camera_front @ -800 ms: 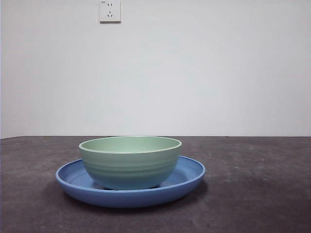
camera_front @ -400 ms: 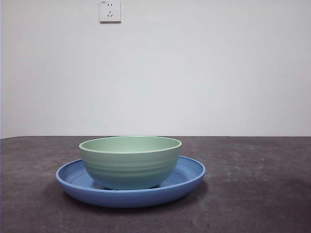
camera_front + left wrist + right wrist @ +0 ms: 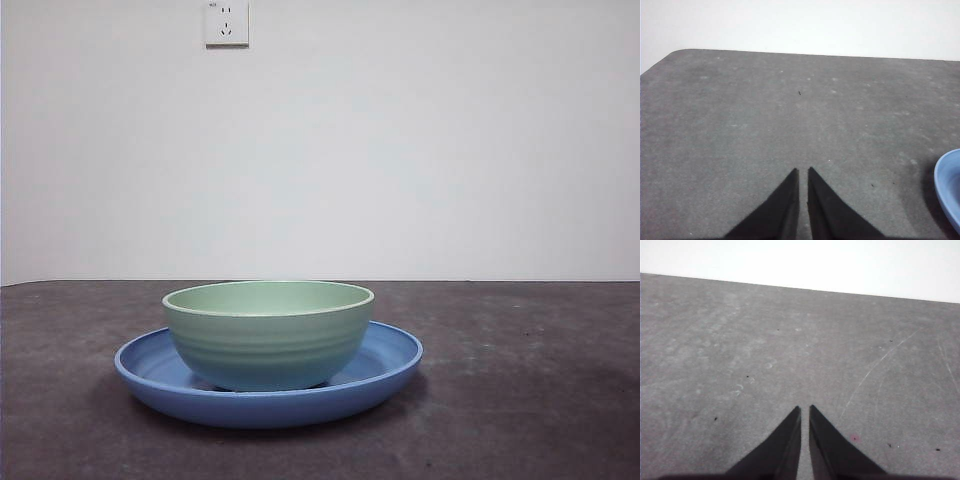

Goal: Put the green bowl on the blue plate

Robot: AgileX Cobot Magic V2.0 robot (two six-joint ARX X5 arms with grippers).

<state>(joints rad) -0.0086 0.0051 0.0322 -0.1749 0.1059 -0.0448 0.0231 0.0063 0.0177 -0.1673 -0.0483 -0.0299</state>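
Observation:
The green bowl [image 3: 267, 333] stands upright inside the blue plate [image 3: 150, 375], a little left of the middle of the front view. No arm shows in that view. In the left wrist view my left gripper [image 3: 803, 171] is shut over bare table, and an edge of the blue plate [image 3: 949, 187] shows off to one side of it. My right gripper [image 3: 805, 408] is shut too, with only grey tabletop ahead of it and neither dish in sight.
The dark grey table [image 3: 520, 400] carries the plate. A white wall stands behind it, with a power socket [image 3: 226, 22] high up. A rounded table corner [image 3: 675, 52] shows in the left wrist view.

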